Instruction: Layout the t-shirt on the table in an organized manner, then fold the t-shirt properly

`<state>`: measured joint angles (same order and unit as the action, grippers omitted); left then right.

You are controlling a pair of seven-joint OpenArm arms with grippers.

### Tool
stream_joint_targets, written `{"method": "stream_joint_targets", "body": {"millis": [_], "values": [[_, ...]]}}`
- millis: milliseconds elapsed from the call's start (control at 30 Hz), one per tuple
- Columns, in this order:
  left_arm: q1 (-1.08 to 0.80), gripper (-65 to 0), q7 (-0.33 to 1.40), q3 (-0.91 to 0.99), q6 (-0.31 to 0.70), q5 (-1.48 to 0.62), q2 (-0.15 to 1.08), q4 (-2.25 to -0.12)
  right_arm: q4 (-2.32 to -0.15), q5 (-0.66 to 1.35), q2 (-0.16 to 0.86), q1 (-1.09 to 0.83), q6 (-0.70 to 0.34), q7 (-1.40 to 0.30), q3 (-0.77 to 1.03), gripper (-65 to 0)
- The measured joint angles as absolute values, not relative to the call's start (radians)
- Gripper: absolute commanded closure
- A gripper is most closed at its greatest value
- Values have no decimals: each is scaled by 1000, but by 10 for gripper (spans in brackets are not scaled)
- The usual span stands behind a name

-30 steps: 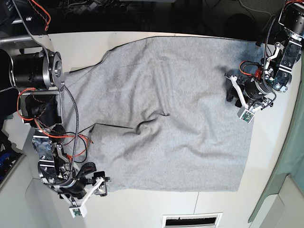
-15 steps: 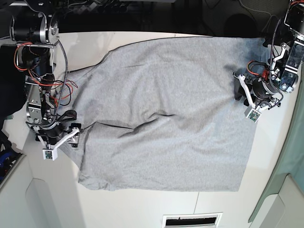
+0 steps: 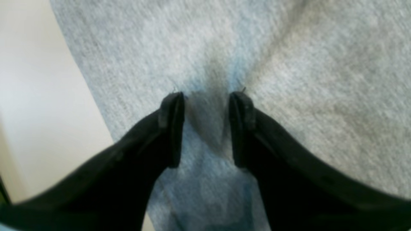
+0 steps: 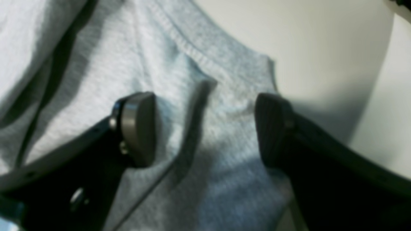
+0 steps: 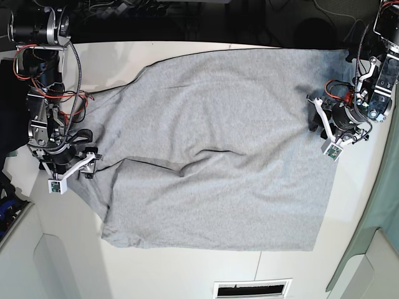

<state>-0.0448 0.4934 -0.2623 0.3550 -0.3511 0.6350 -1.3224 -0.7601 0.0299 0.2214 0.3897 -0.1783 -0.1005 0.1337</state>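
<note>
The light grey t-shirt [image 5: 212, 124] lies spread over the white table [image 5: 349, 218], plain side up, with a crease across its middle. My left gripper [image 5: 313, 117] is at the shirt's right edge. In the left wrist view it [image 3: 207, 96] is part open over a raised ridge of the shirt [image 3: 289, 64]. My right gripper [image 5: 89, 154] is at the sleeve on the shirt's left edge. In the right wrist view it [image 4: 205, 99] is open, its fingers either side of a fold in the hemmed sleeve [image 4: 199, 64]. No lettering shows.
A slotted vent [image 5: 252, 289] sits at the table's front edge. Dark equipment and cables [image 5: 187, 18] line the back edge. A pale green panel [image 5: 381, 205] stands at the right. Bare table shows in front of the shirt and to its right.
My right arm has moved from the shirt's front left corner up to the sleeve. My left gripper has barely moved, and the middle wrinkle remains.
</note>
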Motion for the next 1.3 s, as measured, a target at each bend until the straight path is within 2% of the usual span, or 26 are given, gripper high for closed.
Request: {"method": "stream_joint_targets", "body": {"millis": [67,100,133,233,267,500,667,900,1033,1133,1167,1233,1300], "values": [[-45,-260,492,-262,355,-352,635,-1322,-761,28,221,379,-156,-98,134,-434],[-45,-260,490,-262,355,-352,635,-1322,-761,30,221,373,-146,-88,134,-397],[-45,-260,490,-262,355,-352,635,-1322,-763,31,222,363,-141,-79,134,-332],[-45,-260,490,-262,352,-352,635,-1322,-768,27,221,340,-103,-58,133,-67],[-45,-260,490,-262,348,-352,635,-1322,-769,20,219,333,-80,-56,134,0],[-44,-260,486,-262,318,-356,635,-1322,-858,-40,219,273,-38,-77,139,0],[-39,-260,487,-262,318,-352,635,-1322,-1094,-42,218,152,-37,-211,189,0],[-39,-260,482,-262,318,-360,635,-1323,-1470,61,216,25,-43,-361,310,0],[-35,-259,485,-260,337,-353,635,-1341,-1494,83,216,-12,-45,-385,322,0],[-42,-260,486,-241,339,-336,635,-1432,-1480,95,216,-10,-37,-385,323,0],[-36,-260,481,-235,336,-336,637,-1470,-1476,98,216,-7,-36,-385,323,-28],[-4,-260,476,-234,337,-340,637,-1521,-1467,97,213,-6,-37,-383,323,-185],[35,-260,481,-234,337,-356,628,-1531,-1463,97,207,-8,-36,-388,324,-298]]}}
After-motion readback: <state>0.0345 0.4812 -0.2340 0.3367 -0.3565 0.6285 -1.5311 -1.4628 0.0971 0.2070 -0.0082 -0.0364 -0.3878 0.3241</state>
